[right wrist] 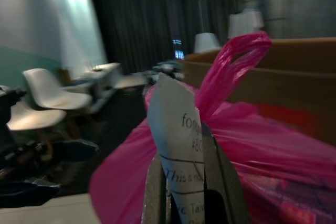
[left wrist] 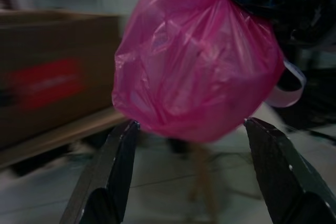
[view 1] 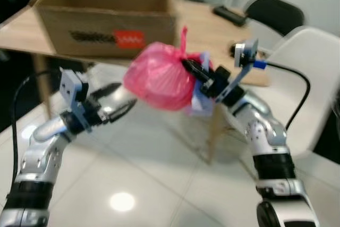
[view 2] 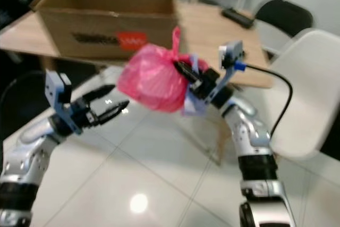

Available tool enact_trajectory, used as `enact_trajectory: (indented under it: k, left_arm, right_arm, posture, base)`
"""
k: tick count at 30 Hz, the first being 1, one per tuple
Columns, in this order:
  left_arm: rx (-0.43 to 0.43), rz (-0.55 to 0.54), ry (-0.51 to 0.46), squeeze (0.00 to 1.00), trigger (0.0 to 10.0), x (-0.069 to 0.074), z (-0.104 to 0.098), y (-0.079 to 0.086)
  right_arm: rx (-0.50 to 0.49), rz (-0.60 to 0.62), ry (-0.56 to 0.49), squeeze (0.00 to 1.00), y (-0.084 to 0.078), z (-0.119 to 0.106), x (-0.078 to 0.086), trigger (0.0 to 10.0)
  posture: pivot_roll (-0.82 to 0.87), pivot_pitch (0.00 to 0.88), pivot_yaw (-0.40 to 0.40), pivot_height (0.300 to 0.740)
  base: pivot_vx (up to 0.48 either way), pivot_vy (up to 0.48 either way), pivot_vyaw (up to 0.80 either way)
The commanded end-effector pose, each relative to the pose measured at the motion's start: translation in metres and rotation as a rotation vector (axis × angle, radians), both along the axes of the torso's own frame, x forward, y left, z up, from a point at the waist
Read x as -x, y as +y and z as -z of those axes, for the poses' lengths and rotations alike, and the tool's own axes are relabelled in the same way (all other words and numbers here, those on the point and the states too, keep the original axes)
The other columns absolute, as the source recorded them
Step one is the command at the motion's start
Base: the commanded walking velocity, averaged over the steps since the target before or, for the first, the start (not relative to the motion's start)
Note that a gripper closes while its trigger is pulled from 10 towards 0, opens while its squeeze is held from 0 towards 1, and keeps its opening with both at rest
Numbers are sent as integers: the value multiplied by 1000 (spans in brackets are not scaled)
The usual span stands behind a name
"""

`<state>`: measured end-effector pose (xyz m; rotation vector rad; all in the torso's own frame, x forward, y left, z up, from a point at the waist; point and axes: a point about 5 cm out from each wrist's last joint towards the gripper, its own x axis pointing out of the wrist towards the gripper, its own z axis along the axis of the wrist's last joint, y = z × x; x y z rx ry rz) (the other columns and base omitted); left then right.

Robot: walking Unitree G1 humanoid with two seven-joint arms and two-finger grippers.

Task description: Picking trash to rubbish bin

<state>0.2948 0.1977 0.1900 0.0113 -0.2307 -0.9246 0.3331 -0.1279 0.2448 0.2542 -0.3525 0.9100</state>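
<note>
Item: pink trash bag [view 1: 159, 75], knotted at the top, full and rounded, carried in mid-air above the white tiled floor [view 1: 133, 184].
Holder: right gripper [view 1: 192, 68], fingers pinched together on the bag's knot; a printed paper slip [right wrist: 181, 145] is caught in the same pinch.
Hang: the bag's bulk lies at about 9 o'clock from the right gripper's fingertips, with the knot tail [view 1: 184, 38] standing up at 12 o'clock.
Second arm: left gripper [view 1: 121, 99], fingers spread apart, holding nothing, just below and beside the bag at about 8 o'clock of it.
Left wrist view: the bag sits straight ahead between the two parted fingers [left wrist: 107, 177]; contact cannot be told.
Key relation: the right arm already carries the load; the left is near enough to cradle the underside.
Receiver, judged: open cardboard box [view 1: 106, 17] on the wooden table [view 1: 212, 30], at about 11 o'clock beyond the bag and higher than its underside.
Next move, judged: lift and carry forward over the near wall.
Nearby: white chair [view 1: 303, 78] at 3 o'clock.
</note>
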Motion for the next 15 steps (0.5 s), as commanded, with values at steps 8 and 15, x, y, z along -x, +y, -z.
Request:
enact_trajectory:
  k: [8, 15]
  left_arm:
    - [-4, 4, -10, 0, 10000, 0, 1, -2]
    - [1, 26, -10, 0, 10000, 1, 2, -7]
  right_arm:
    - [-8, -39, -79, 0, -3, -18, 6, 10000]
    - [-18, -20, -131, 0, -7, -33, 7, 10000]
  posture:
    - [-4, 84, -21, 740]
    - [-6, 85, -23, 740]
  base:
    - [366, 0, 785]
    - [366, 0, 558]
